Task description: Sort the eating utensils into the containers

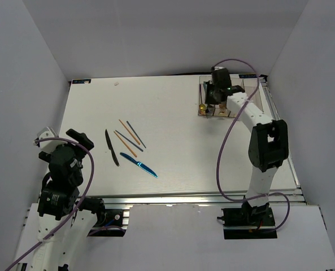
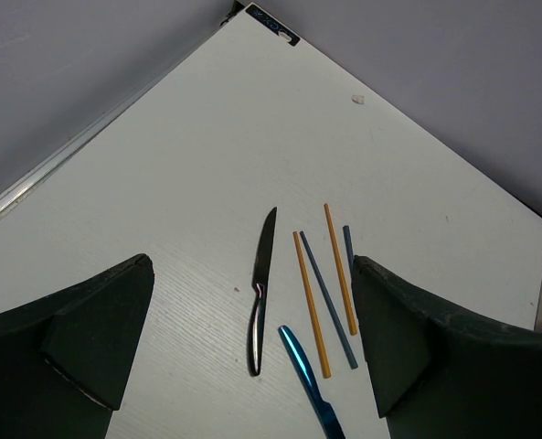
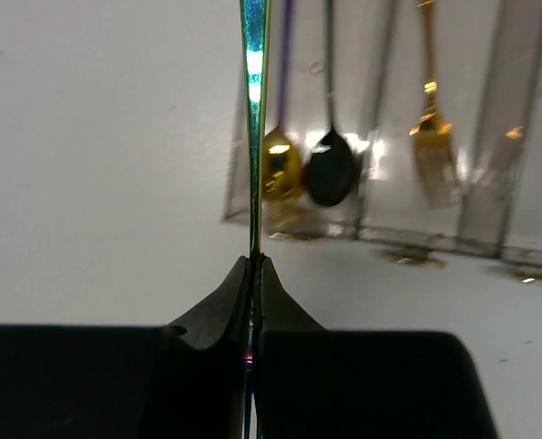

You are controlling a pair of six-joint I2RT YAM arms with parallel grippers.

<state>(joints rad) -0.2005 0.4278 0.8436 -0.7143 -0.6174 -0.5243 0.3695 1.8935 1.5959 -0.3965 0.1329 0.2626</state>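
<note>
My right gripper (image 3: 254, 262) is shut on a slim iridescent green utensil (image 3: 254, 82) seen edge-on; I cannot tell its kind. It hangs over the near end of the clear containers (image 1: 230, 107), also in the right wrist view (image 3: 504, 183), which hold a gold spoon (image 3: 280, 165), a black spoon (image 3: 331, 170) and a gold fork (image 3: 431, 146). My left gripper (image 2: 250, 274) is open and empty to the left of a black knife (image 2: 260, 293), a blue knife (image 2: 307, 380), orange chopsticks (image 2: 312, 306) and blue chopsticks (image 2: 329, 302). From above, these lie left of centre (image 1: 130, 148).
White walls close in the table on three sides. The right arm (image 1: 266, 144) stretches along the right edge. A black-and-white label (image 1: 80, 82) sits at the back left corner. A small white speck (image 2: 358, 99) lies on the far table.
</note>
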